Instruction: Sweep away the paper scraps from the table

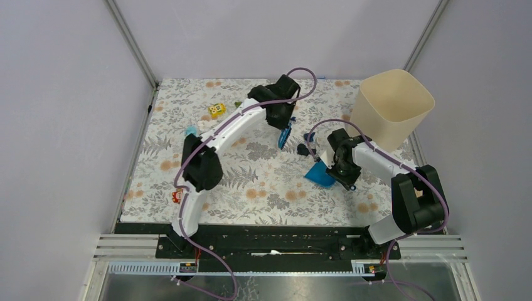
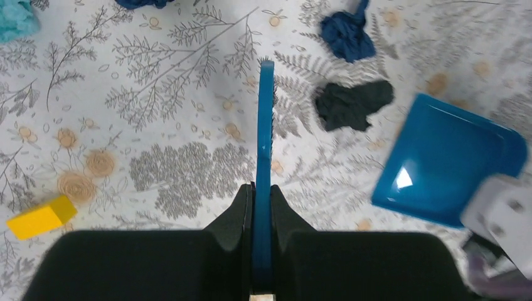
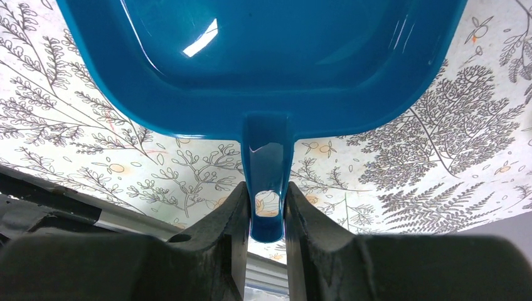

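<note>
L gripper (image 2: pixel 262 191) was clamped on the blue brush (image 2: pixel 265 119), R gripper (image 3: pixel 266 197) on the dustpan (image 3: pixel 263 63) handle, w/ navy & black paper scraps (image 2: pixel 352 103) on the table (image 2: pixel 157 144) btwn brush & pan.

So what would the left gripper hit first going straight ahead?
Likely just the table: its brush points at bare cloth, with the black scrap and navy scrap off to one side. Depth is unclear.

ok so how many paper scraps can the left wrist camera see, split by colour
navy paper scraps: 2 (one cut off at the top edge)
black paper scrap: 1
light blue paper scrap: 1 (partly out of frame)
total: 4
</note>
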You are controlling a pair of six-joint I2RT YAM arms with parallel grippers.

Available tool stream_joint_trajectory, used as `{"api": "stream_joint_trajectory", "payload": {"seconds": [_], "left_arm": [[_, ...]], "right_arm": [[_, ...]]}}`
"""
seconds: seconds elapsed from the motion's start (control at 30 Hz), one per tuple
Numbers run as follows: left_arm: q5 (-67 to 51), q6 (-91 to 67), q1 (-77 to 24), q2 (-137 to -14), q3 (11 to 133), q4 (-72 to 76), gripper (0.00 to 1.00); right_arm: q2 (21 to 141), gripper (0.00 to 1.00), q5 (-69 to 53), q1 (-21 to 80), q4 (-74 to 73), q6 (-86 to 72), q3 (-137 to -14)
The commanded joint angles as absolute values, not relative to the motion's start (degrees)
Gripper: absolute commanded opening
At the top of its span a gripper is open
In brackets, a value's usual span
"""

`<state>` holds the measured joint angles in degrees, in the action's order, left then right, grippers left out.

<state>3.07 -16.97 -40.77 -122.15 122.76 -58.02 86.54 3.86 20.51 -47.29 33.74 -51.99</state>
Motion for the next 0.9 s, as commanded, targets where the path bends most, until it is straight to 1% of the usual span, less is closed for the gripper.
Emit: {"api": "stream_joint_trajectory", "payload": {"seconds": [0.0,0.1,0.23,0.37,0.5,0.57,0.7,0.8,0.87], "left_arm": [[7.6,-13.3,-40.9,-128.8,129.3,-58.6,0.00],[1.1,-13.1,-40.8,-130.9,128.7,-55.8,0.00],[-13.8,-15.7,-40.8,-131.4,125.2,-51.0,0.00],[-26.5,-18.7,-42.8,-128.2,117.9,-44.6,0.00],[-30.7,-19.7,-45.4,-122.9,113.6,-42.9,0.00],[-30.9,-20.5,-45.6,-119.5,111.5,-42.6,0.00],[-26.5,-20.1,-45.4,-112.3,107.9,-41.3,0.00],[-18.7,-18.3,-45.4,-110.5,109.6,-44.2,0.00],[-11.4,-16.6,-45.1,-112.3,113.0,-47.8,0.00]], "right_arm": [[86.2,0.01,6.0,21.0,-48.4,31.0,-51.9],[86.3,0.02,3.8,21.0,-48.7,30.4,-52.9],[87.2,0.02,1.9,20.9,-48.8,30.1,-54.0],[88.7,0.00,1.7,20.9,-48.0,29.7,-53.9],[88.9,0.00,2.3,20.9,-46.2,29.7,-52.2],[88.5,0.00,2.3,20.8,-45.7,29.7,-51.4],[86.1,0.00,1.8,20.6,-44.5,29.6,-50.1],[85.6,0.00,2.4,20.6,-44.6,29.6,-49.6],[85.2,0.00,2.2,20.4,-44.5,29.4,-49.4]]}}
